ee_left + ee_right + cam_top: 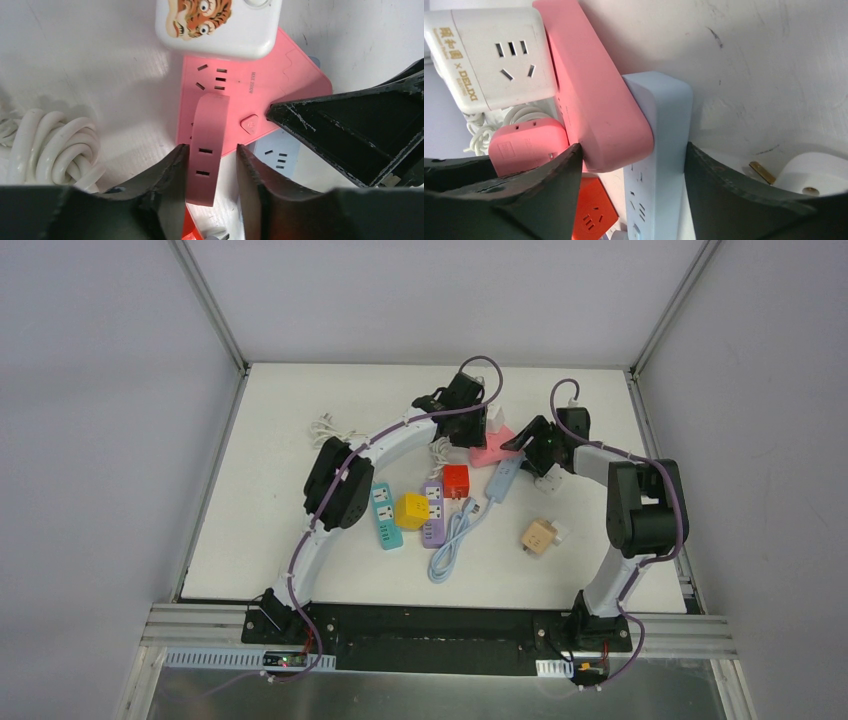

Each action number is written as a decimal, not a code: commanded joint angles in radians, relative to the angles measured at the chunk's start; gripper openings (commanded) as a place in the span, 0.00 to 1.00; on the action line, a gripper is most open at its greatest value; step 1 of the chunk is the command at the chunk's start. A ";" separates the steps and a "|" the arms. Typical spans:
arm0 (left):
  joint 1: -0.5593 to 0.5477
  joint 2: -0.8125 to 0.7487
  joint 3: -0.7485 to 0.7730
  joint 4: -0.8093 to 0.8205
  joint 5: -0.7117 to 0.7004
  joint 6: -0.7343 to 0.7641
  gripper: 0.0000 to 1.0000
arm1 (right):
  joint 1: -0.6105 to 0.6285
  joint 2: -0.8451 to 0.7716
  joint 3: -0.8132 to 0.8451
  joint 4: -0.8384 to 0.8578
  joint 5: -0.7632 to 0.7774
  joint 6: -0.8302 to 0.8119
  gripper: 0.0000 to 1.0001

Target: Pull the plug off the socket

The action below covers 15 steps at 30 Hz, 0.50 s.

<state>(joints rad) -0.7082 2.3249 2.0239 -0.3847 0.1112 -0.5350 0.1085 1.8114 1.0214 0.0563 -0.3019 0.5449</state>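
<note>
The pink socket strip [260,95] [594,100] [495,448] lies at the table's back middle, its end on top of a light-blue strip [659,150]. A pink plug [210,115] [526,142] stands in it. My left gripper [210,147] [470,430] straddles that plug. Its left finger touches the plug, and a gap shows on the right side. My right gripper [632,146] [525,440] pinches the pink strip's end and the blue strip together, one finger on each. A white tiger-print cube [220,25] [494,55] sits plugged in at the strip's far end.
An orange cube [594,210], a coiled white cable [50,150] and a white plug [814,180] lie close by. Nearer the front are a teal strip [385,515], a yellow cube [411,510], a purple strip [433,512], and a tan cube [540,537].
</note>
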 commanded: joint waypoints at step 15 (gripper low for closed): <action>0.055 -0.100 -0.055 0.207 0.229 -0.203 0.00 | 0.024 0.064 -0.030 -0.150 0.147 -0.087 0.24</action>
<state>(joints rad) -0.6769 2.3219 2.0041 -0.3637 0.2047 -0.5907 0.1085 1.8118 1.0042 0.0887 -0.3038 0.5343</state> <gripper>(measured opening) 0.207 0.670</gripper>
